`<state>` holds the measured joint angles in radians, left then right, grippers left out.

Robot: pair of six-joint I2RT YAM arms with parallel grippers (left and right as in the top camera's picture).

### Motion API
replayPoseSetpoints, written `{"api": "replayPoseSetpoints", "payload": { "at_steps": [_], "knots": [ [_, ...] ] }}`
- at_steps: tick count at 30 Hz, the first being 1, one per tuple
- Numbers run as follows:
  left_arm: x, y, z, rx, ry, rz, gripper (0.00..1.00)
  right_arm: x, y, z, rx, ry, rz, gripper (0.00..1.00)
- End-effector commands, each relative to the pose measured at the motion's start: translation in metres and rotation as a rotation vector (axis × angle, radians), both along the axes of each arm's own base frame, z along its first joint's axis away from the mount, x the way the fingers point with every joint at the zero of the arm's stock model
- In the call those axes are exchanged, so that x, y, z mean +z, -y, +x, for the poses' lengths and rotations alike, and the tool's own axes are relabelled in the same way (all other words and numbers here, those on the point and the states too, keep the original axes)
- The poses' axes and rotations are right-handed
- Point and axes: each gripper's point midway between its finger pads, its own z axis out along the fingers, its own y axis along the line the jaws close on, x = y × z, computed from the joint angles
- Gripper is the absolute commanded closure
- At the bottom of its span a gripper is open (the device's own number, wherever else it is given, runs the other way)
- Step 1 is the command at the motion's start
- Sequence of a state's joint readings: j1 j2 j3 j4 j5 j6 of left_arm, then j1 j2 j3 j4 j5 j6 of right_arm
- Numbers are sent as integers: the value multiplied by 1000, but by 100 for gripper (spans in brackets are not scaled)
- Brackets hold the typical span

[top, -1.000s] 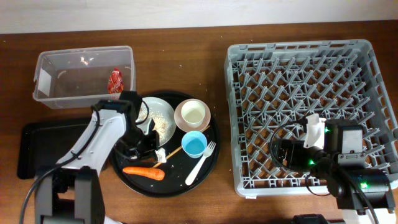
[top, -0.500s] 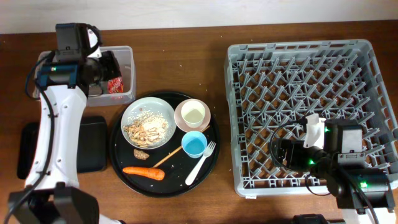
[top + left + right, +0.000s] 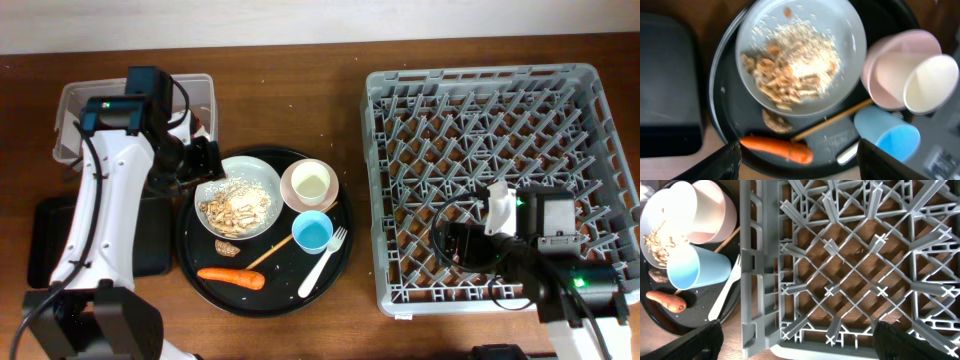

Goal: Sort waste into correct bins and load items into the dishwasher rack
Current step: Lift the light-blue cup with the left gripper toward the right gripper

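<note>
Working with your left pincer released and empty near the plate, line its jaws across the blue cup before clenching.

The left arm covers part of the clear tub and black tray.

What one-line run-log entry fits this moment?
left gripper: open, empty | right gripper: open, empty, over rack | carrot: on round tray | food scraps: on plate
</note>
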<state>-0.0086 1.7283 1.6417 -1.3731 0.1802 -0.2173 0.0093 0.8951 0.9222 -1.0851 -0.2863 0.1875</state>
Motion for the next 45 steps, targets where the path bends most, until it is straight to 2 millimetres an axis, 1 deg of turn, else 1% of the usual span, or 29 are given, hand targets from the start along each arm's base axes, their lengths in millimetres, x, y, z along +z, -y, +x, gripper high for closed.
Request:
{"api": "replayPoseSetpoints", "payload": {
  "at_steps": [1, 3, 5, 7, 8, 13, 15, 17, 19, 20, 21, 22, 23, 24, 25, 26, 28, 30, 32, 33, 34, 36, 37, 38, 39, 40, 41, 43, 45],
  "knots": [
    [-7, 44, -15, -135, -46, -63, 28, -4, 0, 1, -3, -43, -6, 2],
    [-9, 72, -25, -219, -60, -59, 28, -10, 0, -3, -3, -83, -7, 2],
    [-17, 99, -42, -277, -94, -54, 28, -11, 0, -3, -3, -85, -8, 2],
    [-33, 122, -56, -299, -123, -49, 28, -11, 0, -3, -3, -86, -7, 2],
    [-46, 131, -61, -305, -130, -48, 28, -11, 0, -3, -3, -86, -7, 2],
    [-81, 154, -73, -360, -112, -50, 32, -11, 0, -3, -3, -86, -7, 2],
    [-96, 154, -75, -346, -106, -34, 33, -11, 0, -4, -3, -89, -7, 1],
    [-108, 149, -73, -310, -96, -7, 40, -11, 0, -4, -3, -91, -7, 2],
    [-115, 141, -75, -286, -103, 33, 45, -11, 0, -5, -3, -94, -7, 1],
    [-116, 140, -77, -282, -108, 37, 53, -11, 0, -5, -3, -94, -7, 2],
    [-116, 140, -76, -282, -106, 36, 66, -11, 0, -5, -3, -94, -7, 2],
    [-116, 141, -76, -282, -103, 34, 74, -11, 0, -5, -3, -94, -7, 2],
    [-116, 141, -75, -282, -102, 31, 85, -11, 0, -5, -3, -94, -7, 2],
    [-116, 142, -75, -282, -99, 29, 90, -11, 0, -5, -3, -94, -8, 2],
    [-116, 142, -74, -281, -95, 28, 98, -11, 0, -5, -3, -96, -7, 2],
    [-116, 142, -73, -282, -93, 28, 100, -12, 0, -5, -3, -97, -7, 2],
    [-114, 143, -72, -282, -89, 26, 100, -12, 1, -5, -3, -97, -8, 2],
    [-101, 144, -69, -291, -73, 18, 99, -12, 0, -6, -3, -98, -7, 1],
    [-79, 149, -67, -322, -44, -22, 100, -12, 0, -5, -3, -96, -7, 2],
    [-55, 160, -66, -378, -11, -118, 100, -11, 0, -4, -3, -89, -7, 2],
    [-44, 168, -65, -409, 8, -178, 100, -9, -1, -1, 2, -78, 0, 2],
    [-5, 190, -63, -529, 99, -384, 100, 2, -18, 8, 123, 10, 51, 2],
    [24, 205, -62, -630, 186, -557, 100, 14, -30, 17, 183, 80, 106, 2],
    [52, 217, -64, -722, 267, -739, 100, 22, -36, 24, 205, 123, 136, 2],
    [72, 221, -65, -773, 324, -869, 100, 33, -45, 31, 244, 184, 175, 2],
    [84, 221, -64, -800, 366, -938, 100, 46, -57, 33, 327, 250, 225, 2],
    [92, 220, -63, -807, 387, -989, 100, 71, -82, 27, 502, 366, 333, 2],
    [97, 222, -65, -818, 394, -1019, 100, 88, -95, 18, 627, 449, 400, 2],
    [106, 229, -73, -851, 397, -1078, 100, 96, -102, 11, 693, 485, 444, 2]
  ]
}}
